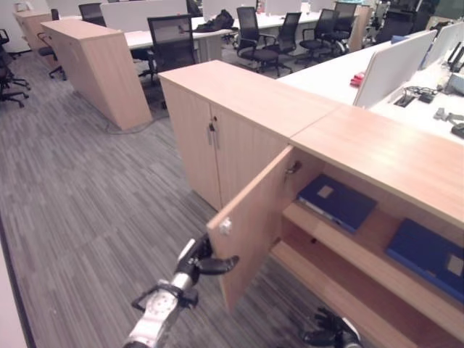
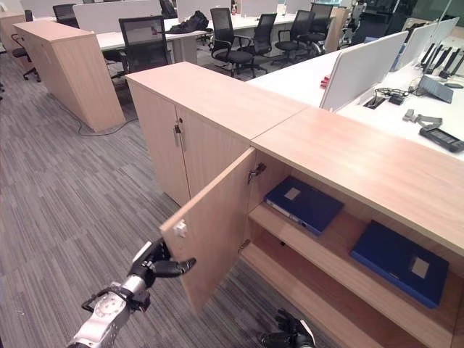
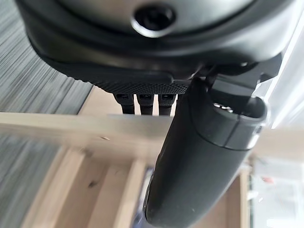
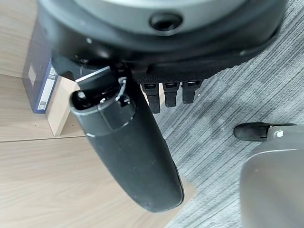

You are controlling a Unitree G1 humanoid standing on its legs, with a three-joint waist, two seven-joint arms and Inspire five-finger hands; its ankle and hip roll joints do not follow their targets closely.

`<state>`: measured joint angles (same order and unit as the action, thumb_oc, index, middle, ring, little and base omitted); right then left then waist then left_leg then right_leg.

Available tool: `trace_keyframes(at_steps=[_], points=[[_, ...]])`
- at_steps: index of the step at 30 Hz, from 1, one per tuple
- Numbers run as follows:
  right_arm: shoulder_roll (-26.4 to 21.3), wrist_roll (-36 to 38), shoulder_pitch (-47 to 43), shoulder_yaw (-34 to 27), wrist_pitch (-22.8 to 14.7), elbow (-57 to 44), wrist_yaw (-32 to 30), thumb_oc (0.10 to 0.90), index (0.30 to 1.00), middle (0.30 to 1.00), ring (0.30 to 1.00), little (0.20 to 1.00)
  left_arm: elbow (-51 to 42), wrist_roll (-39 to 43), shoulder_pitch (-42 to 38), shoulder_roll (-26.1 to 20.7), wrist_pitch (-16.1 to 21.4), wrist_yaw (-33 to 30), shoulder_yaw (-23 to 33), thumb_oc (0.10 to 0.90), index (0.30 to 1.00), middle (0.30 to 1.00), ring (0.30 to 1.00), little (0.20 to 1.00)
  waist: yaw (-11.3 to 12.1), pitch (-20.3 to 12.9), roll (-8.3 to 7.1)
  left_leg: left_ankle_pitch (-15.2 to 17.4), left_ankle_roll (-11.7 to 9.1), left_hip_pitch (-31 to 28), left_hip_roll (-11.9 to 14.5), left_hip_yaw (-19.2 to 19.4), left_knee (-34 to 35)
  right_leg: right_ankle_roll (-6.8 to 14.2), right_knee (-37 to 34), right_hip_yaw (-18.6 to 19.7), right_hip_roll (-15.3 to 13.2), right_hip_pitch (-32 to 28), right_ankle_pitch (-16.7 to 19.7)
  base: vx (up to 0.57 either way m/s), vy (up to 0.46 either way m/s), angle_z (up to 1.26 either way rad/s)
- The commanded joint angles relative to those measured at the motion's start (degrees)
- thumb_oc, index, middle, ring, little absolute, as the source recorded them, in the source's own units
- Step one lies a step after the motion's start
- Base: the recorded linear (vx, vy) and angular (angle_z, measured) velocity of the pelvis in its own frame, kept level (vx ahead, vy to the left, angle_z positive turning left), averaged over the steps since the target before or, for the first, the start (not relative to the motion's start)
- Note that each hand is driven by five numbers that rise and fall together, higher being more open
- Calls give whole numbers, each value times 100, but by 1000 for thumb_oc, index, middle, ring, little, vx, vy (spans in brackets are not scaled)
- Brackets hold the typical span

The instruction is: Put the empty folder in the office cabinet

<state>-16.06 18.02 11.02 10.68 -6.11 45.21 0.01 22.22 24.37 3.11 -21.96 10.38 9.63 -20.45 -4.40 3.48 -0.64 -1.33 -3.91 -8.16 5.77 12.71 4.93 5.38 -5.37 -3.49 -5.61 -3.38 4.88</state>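
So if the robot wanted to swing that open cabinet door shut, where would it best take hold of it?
Probably the free outer edge of the open door, near the small white catch, coming from the aisle side. That edge stands out over the carpet, farthest from the hinge, so it swings most easily. The left hand is already beside it, thumb pointing at the door.

Open-plan office: grey striped carpet (image 1: 80,203), rows of white desks (image 2: 304,76) with partition screens (image 1: 391,69), black mesh task chairs (image 1: 171,42), low wood cabinets (image 1: 239,109), probably a desk phone (image 2: 441,138).
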Motion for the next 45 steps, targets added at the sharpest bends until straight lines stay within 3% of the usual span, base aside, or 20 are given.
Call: trace_keyframes(at_steps=[1, 7, 10, 12, 14, 15, 18, 20, 22, 23, 24, 25, 26, 29, 31, 32, 33, 34, 38, 45], points=[[-176, -107, -443, -276, -367, -222, -144, 800, 900, 900, 900, 900, -789, 141, -625, -43, 384, 413, -39, 800, 900, 900, 900, 900, -12, 98, 113, 427, -28, -149, -6, -65, 7, 612, 331, -385, -554, -84, -251, -79, 37, 0], [-59, 14, -466, -267, -391, -191, -203, 800, 900, 900, 900, 900, -963, 172, -796, 58, 354, 452, -304, 800, 900, 900, 900, 900, -120, 210, 141, 438, 21, -64, -63, 102, 7, 654, 319, -204, -571, 159, -164, -63, 25, -16], [-31, 106, -668, -237, -372, -161, -303, 800, 900, 900, 900, 900, -854, 228, -1206, 236, 376, 232, -489, 800, 900, 900, 900, 900, -245, 488, 209, 395, 53, 38, -17, 228, 7, 682, 1051, -267, -616, 724, -178, -193, -11, -21], [5, 107, -836, -163, -338, -95, -381, 800, 900, 900, 900, 900, -866, 301, -1398, 281, 366, 135, -605, 800, 900, 900, 900, 900, -162, 575, 303, 311, 27, 130, 127, 522, 0, 642, 1418, -1092, -890, 904, -222, -155, -68, -90], [19, 58, -875, -63, -351, -33, -421, 800, 900, 900, 900, 900, -861, 338, -1470, 291, 312, 150, -697, 800, 900, 900, 900, 900, -59, 452, 285, 273, -61, 224, 225, 866, -100, 520, 1276, -2180, -1151, 603, -356, -68, -193, -149], [71, 95, -837, -15, -330, 107, -423, 800, 900, 900, 900, 900, -927, 342, -1468, 378, 263, 120, -731, 800, 900, 900, 900, 900, -94, 370, 187, 252, -106, 174, 296, 1082, -222, 457, 1133, -1963, -1053, 590, -377, 99, -330, -96], [-39, 41, -900, 119, -302, 241, -362, 800, 900, 900, 900, 900, -996, 352, -1435, 459, 317, 85, -702, 800, 900, 900, 900, 900, -202, 257, 160, 311, -224, 59, 541, 1314, -635, 395, 912, -1614, -829, 519, -366, 118, -278, -122], [-193, 2, -967, 254, -312, 97, -304, 800, 900, 900, 900, 900, -660, 390, -1520, 560, 381, -170, -510, 800, 900, 900, 900, 900, -407, 231, 130, 267, -355, 21, 940, 1548, -1289, 265, 895, -1310, -591, 480, -537, 121, -264, -96], [-322, -38, -1015, 400, -308, 35, -309, 800, 900, 900, 900, 900, -382, 515, -1617, 656, 416, -429, -327, 800, 900, 900, 900, 900, -400, 305, 133, -167, -523, 225, 1382, 1479, -2296, 31, 856, -963, -248, 349, -710, 137, -217, -74], [-397, -36, -1039, 447, -298, 21, -329, 800, 900, 900, 900, 900, -245, 540, -1699, 693, 455, -597, -232, 800, 900, 900, 900, 900, -372, 357, 104, -429, -534, 365, 1453, 1166, -2700, -65, 816, -767, -123, 270, -760, 186, -156, -148], [-477, 20, -1052, 450, -275, 39, -377, 800, 900, 900, 900, 900, -87, 542, -1816, 702, 508, -805, -151, 800, 900, 900, 900, 900, -278, 405, 0, -415, -388, 729, 1119, 400, -2930, -104, 705, -432, -118, 144, -769, 126, -74, -128], [-476, 21, -1057, 450, -274, 39, -377, 800, 900, 900, 900, 900, -83, 541, -1823, 701, 510, -806, -150, 800, 900, 900, 900, 900, -285, 389, -14, -442, -374, 748, 1096, 402, -2906, -101, 697, -437, -137, 165, -750, 208, 2, -133], [-503, 95, -1039, 410, -264, 43, -385, 800, 900, 900, 900, 900, 30, 524, -1891, 692, 544, -918, -55, 800, 900, 900, 900, 900, -219, 390, -43, -161, -301, 900, 752, -82, -2739, -41, 623, -148, -123, 77, -774, 215, 71, -108], [-548, 228, -1022, 285, -314, 176, -378, 800, 900, 900, 900, 900, 413, 504, -2108, 639, 688, -1191, 202, 800, 900, 900, 900, 900, -39, 382, -24, 259, -287, 1062, 160, -1261, -1684, 147, 498, 513, -98, -100, -842, 333, 144, -108], [-603, 247, -1091, 237, -346, 278, -353, 800, 900, 900, 900, 900, 638, 454, -2240, 505, 762, -1314, 390, 800, 900, 900, 900, 900, 85, 388, 85, -67, -346, 1258, -62, -1937, -957, 180, 486, 838, 32, -171, -909, 303, 108, -114], [-566, 194, -1050, 236, -345, 343, -308, 800, 900, 900, 900, 900, 848, 396, -2320, 354, 806, -1396, 608, 800, 900, 900, 900, 900, 122, 359, 161, -121, -347, 1096, -73, -1992, -383, 201, 579, 1083, 144, -153, -953, 211, 62, -122], [-565, 194, -1052, 236, -346, 344, -308, 800, 900, 900, 900, 900, 858, 401, -2326, 353, 812, -1390, 608, 800, 900, 900, 900, 900, 139, 372, 160, -127, -347, 1061, -64, -1972, -353, 199, 584, 1101, 148, -162, -958, 279, 154, -141], [-520, 187, -894, 196, -321, 296, -173, 800, 900, 900, 900, 900, 1364, 173, -2518, 84, 780, -1500, 709, 800, 900, 900, 900, 900, -1, 217, 159, -165, -335, 808, -38, -1656, -167, 284, 426, 1224, 109, -176, -904, 166, 122, -123], [-458, 235, -743, 106, -328, 167, -124, 800, 900, 900, 900, 900, 2003, 133, -2721, -228, 718, -1645, 981, 800, 900, 900, 900, 900, -124, 37, 109, -82, -247, 583, -119, -1303, 7, 401, 558, 1444, -23, -128, -934, 203, 166, -97], [-433, 303, -666, 234, -345, 47, 105, 800, 900, 900, 900, 900, 3340, -41, -3377, -1298, 563, -1586, 1339, 800, 900, 900, 900, 900, -355, -60, 32, 158, -92, 217, -174, -682, 7, 635, 901, 1706, -101, 87, -857, 126, 130, -52]])
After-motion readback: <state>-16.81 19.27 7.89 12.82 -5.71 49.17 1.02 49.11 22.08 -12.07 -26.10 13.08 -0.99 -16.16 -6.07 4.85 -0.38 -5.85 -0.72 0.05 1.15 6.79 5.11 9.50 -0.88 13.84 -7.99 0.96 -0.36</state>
